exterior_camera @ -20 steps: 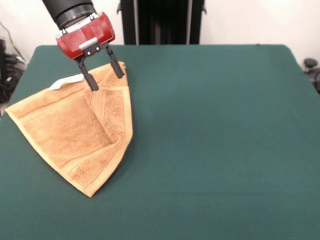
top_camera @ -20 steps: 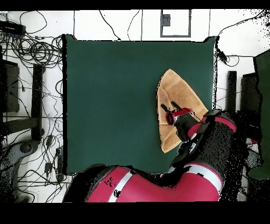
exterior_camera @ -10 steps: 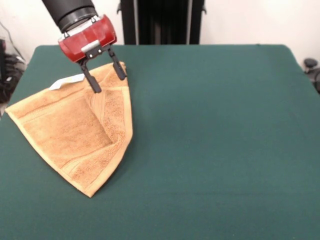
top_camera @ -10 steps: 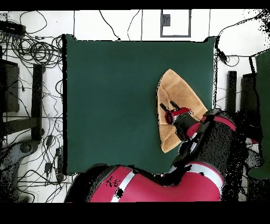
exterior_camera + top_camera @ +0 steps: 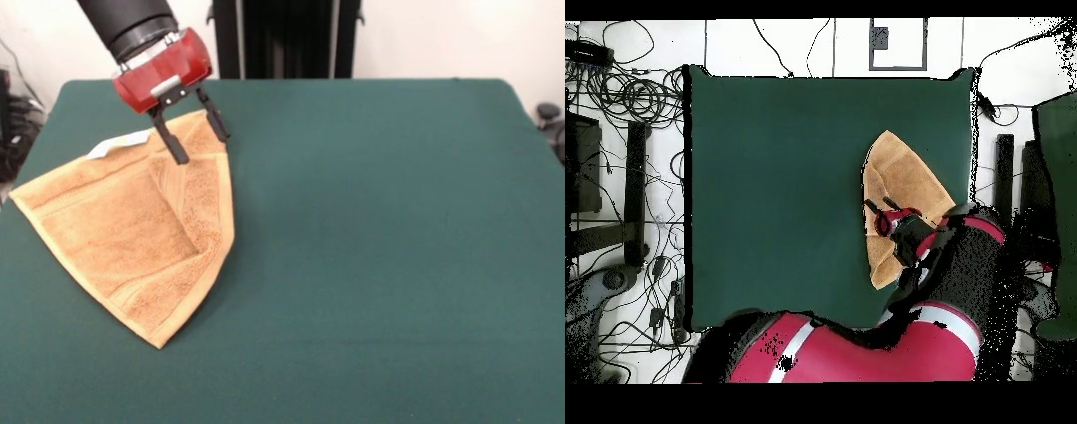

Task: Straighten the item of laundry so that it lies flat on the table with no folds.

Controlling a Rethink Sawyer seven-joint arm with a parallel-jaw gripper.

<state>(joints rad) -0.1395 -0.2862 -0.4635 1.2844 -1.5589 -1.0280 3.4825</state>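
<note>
Straightening is barely beginning: the golden-tan terry towel (image 5: 132, 234) is lying on the dark green felt surface (image 5: 380, 238) near 1 side edge, 1 flap doubled over, while the red-and-black claw (image 5: 195, 134) is hovering released and empty above that fold.

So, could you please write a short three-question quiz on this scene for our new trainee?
1. True or false: the towel lies fully flat, with no folds.
2. The hand is: A) shut on the towel, B) open above the towel, C) out of sight.
3. What small white thing pokes out at the towel's far edge in the front view?

Key: 1. False, one side is folded over. 2. B. 3. A tag, attached to the towel.
</note>
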